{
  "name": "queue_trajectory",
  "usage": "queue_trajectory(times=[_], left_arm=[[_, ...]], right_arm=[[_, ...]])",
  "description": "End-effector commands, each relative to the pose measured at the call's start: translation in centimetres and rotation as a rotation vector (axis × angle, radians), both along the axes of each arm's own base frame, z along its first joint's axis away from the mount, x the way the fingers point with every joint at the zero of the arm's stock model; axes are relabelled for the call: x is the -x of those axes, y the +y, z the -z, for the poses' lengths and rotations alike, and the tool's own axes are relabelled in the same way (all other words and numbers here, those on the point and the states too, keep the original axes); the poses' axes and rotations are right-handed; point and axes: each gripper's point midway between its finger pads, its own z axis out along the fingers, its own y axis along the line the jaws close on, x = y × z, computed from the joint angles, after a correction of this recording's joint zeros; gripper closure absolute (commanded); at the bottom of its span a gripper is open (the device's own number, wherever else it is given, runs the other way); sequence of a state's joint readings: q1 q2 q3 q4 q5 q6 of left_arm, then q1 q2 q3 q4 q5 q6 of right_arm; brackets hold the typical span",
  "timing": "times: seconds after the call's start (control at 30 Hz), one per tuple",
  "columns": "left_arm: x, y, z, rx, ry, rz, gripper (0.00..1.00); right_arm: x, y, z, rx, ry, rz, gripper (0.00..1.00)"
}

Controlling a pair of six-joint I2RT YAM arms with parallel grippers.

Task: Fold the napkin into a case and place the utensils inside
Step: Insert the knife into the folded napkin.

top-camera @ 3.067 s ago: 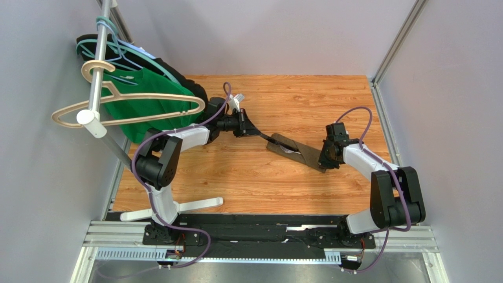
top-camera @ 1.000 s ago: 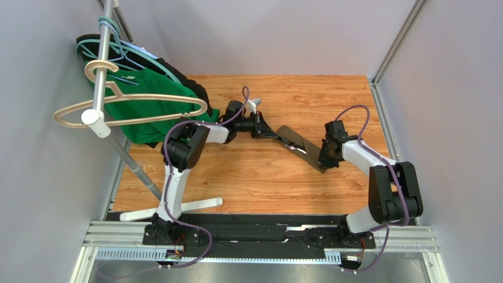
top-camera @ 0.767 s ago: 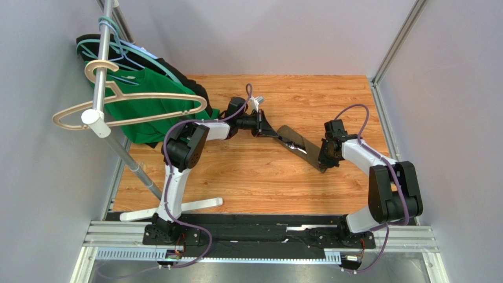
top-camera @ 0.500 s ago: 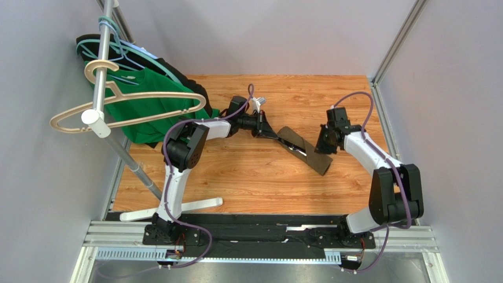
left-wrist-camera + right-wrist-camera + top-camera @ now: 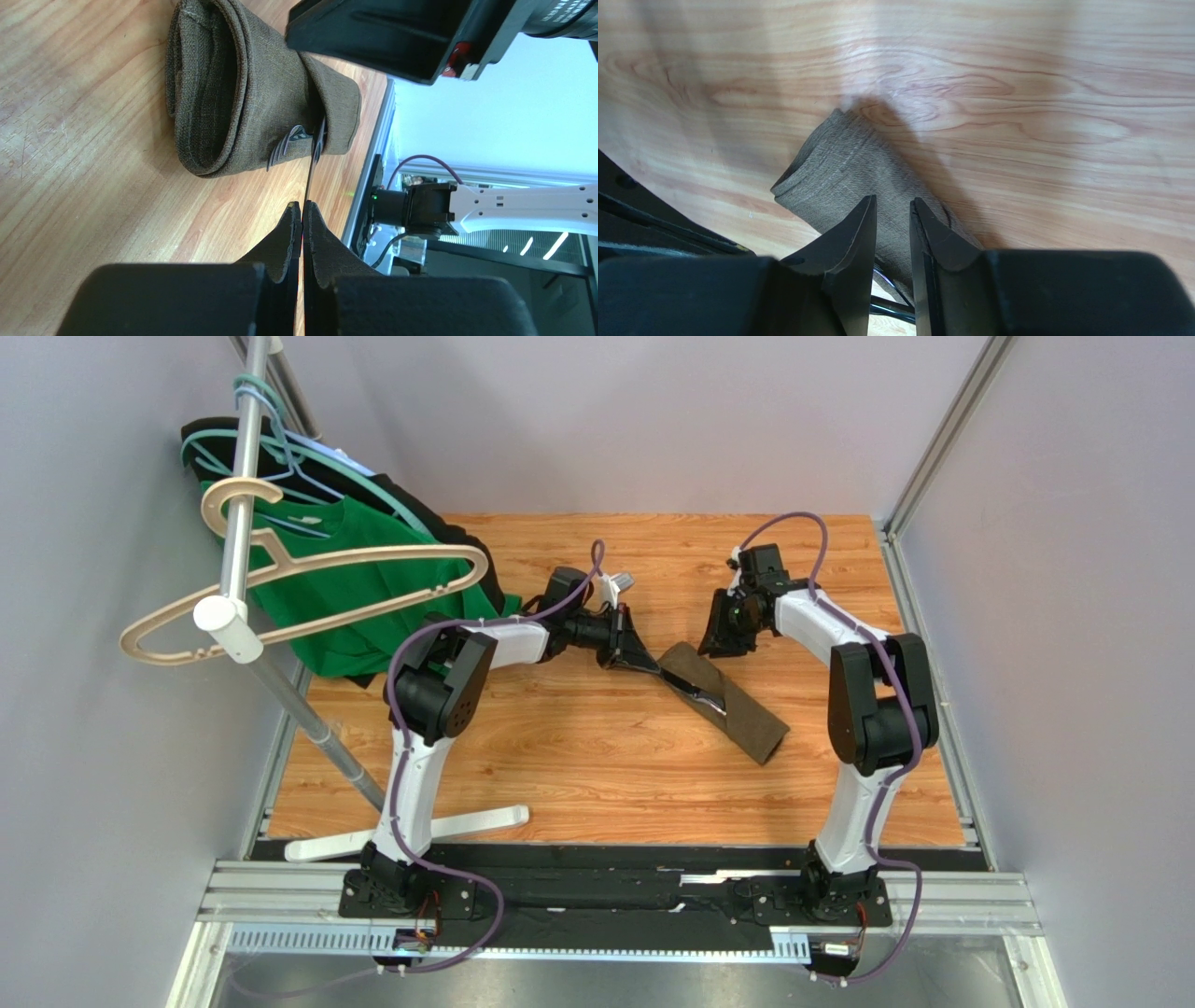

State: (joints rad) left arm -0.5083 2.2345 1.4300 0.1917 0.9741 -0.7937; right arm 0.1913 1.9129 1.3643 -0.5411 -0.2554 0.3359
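The olive-brown napkin, folded into a narrow case [image 5: 730,707], lies diagonally on the wooden table. Silvery utensil ends [image 5: 706,700] show at its side opening. My left gripper [image 5: 638,655] is at the case's far left end. In the left wrist view it [image 5: 302,204] is shut on a thin dark utensil handle [image 5: 310,175] that runs to the case [image 5: 231,91], where curved tines [image 5: 284,143] stick out. My right gripper [image 5: 718,641] hovers over the case's far end. In the right wrist view it [image 5: 892,201] is slightly open and empty above the cloth [image 5: 843,157].
A clothes rack [image 5: 239,490] stands at the left with plastic hangers [image 5: 302,581], a green shirt [image 5: 351,602] and a black garment [image 5: 463,546] behind it. Its white foot [image 5: 421,829] lies on the table near the left arm's base. Metal frame rails [image 5: 912,602] bound the right side.
My right gripper let go of the case's near right end and moved up and left to its far end. My left gripper pushed right with the utensil, and the case turned steeper.
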Motion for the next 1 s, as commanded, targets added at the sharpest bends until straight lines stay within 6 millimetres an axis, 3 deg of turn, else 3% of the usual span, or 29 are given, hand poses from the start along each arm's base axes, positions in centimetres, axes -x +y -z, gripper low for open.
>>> queue_trajectory(times=[0.0,0.33,0.67,0.97], left_arm=[[0.5,-0.2,-1.0,-0.013,-0.032,0.022,1.0],[0.5,-0.1,-1.3,-0.026,-0.03,0.022,1.0],[-0.5,-0.7,-0.9,-0.046,-0.02,0.015,1.0],[-0.7,-0.9,1.5,-0.077,0.041,0.025,1.0]], right_arm=[[-1.0,2.2,-0.5,-0.061,-0.041,-0.117,0.72],[0.1,3.9,2.9,-0.032,0.017,-0.195,0.75],[1.9,6.0,3.7,-0.052,0.063,-0.264,0.88],[2.2,6.6,3.8,-0.085,0.079,-0.268,0.98]])
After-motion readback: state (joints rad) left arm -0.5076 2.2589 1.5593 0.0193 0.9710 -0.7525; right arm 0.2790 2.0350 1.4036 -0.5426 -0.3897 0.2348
